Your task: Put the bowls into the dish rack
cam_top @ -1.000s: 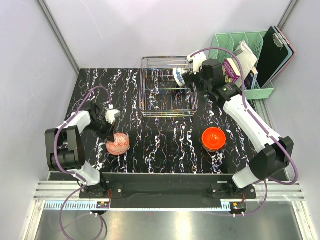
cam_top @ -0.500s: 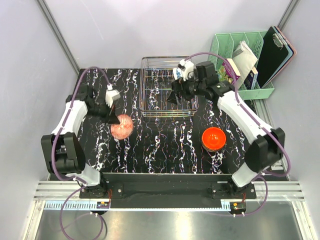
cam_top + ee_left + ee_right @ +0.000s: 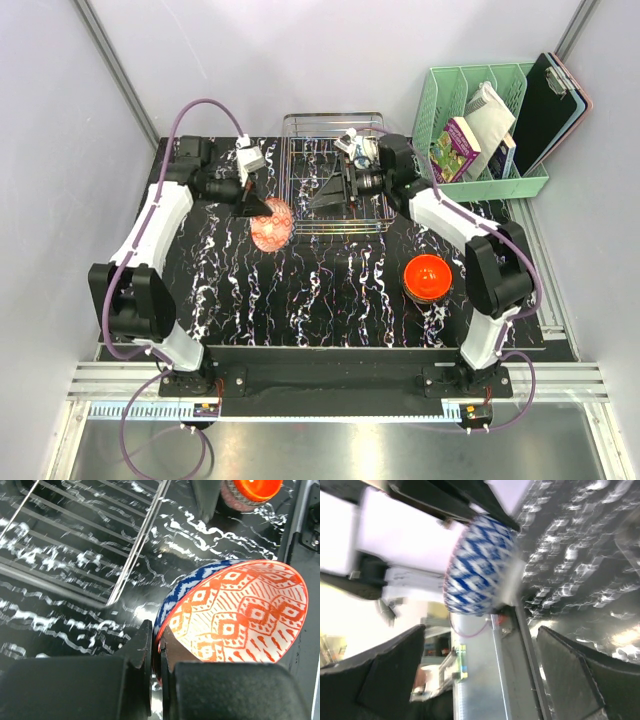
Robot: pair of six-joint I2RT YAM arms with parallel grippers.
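My left gripper [image 3: 156, 645] is pinched tight on the thin rim of a round patterned bowl [image 3: 235, 615] (blue zigzags outside, orange diamonds inside), held just beside the wire dish rack [image 3: 310, 150]. My right gripper [image 3: 335, 192] hangs over the rack's thin silvery grid, fingers spread wide. A glossy orange-red bowl [image 3: 427, 277] sits on the black marbled table [image 3: 330, 290].

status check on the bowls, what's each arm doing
Left gripper shut on patterned bowl rim, beside dish rack. Right gripper open, empty, over the rack, maybe in the way. Orange-red bowl not yet loaded.
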